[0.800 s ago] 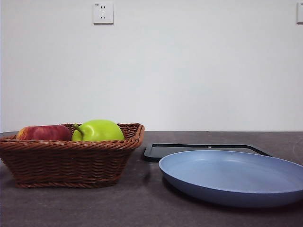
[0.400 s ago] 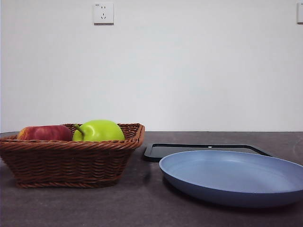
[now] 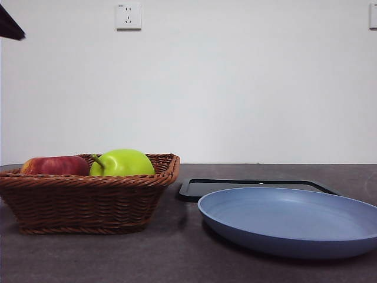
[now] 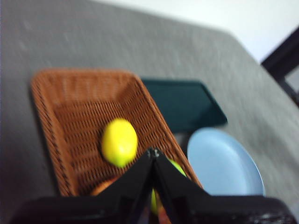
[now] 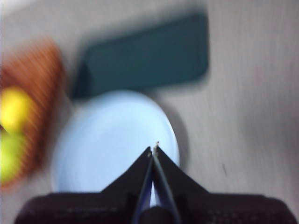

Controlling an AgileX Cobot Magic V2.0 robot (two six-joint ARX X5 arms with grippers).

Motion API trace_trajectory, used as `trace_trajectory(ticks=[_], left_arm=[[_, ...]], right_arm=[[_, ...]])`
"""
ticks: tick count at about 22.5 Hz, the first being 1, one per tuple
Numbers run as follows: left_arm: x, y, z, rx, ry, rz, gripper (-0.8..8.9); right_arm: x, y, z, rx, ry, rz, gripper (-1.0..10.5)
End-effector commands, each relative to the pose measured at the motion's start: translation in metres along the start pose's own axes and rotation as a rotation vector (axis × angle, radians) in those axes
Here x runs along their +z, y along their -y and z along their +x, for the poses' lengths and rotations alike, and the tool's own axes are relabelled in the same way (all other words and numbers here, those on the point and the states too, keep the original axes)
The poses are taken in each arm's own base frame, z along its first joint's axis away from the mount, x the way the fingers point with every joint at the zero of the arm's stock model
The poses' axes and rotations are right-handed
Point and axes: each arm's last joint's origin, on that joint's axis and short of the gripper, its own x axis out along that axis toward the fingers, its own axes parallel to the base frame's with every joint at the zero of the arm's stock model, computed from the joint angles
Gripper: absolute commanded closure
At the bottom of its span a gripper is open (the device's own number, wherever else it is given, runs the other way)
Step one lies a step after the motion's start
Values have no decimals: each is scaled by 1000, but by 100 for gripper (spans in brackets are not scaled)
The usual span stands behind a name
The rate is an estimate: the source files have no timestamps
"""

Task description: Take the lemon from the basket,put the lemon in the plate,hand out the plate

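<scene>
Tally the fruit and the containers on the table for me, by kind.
Lemon: 1
Green apple: 1
Red apple: 1
Basket: 1
Plate: 1
Black tray: 1
Total: 6; the fruit are all in the basket.

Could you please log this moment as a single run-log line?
stage: approach | left claw: shut, above basket | lemon: in basket | plate: bare, on table | right claw: shut, above plate

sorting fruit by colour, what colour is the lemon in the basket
Yellow; the lemon shows best in the left wrist view.
</scene>
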Motion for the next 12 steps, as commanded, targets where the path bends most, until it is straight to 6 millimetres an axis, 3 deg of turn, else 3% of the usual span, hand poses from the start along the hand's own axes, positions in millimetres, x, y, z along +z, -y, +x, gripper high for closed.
trace_trajectory(ticks=[1, 4, 7, 10, 12], left_arm=[[10, 7, 6, -25, -77, 62, 807], [19, 13, 16, -62, -147, 95, 807], [21, 22, 23, -102, -158, 128, 766], [20, 24, 26, -38, -158, 141, 490], [19, 26, 27, -25, -162, 147, 415]], right_arm=[[2, 4, 15, -3, -123, -27, 943], [-1, 8, 37, 20, -272, -25, 940], [-5, 12, 62, 9, -403, 0, 815], [-8, 16, 83, -1, -470, 10, 667], [-7, 16, 93, 2, -470, 12, 661]])
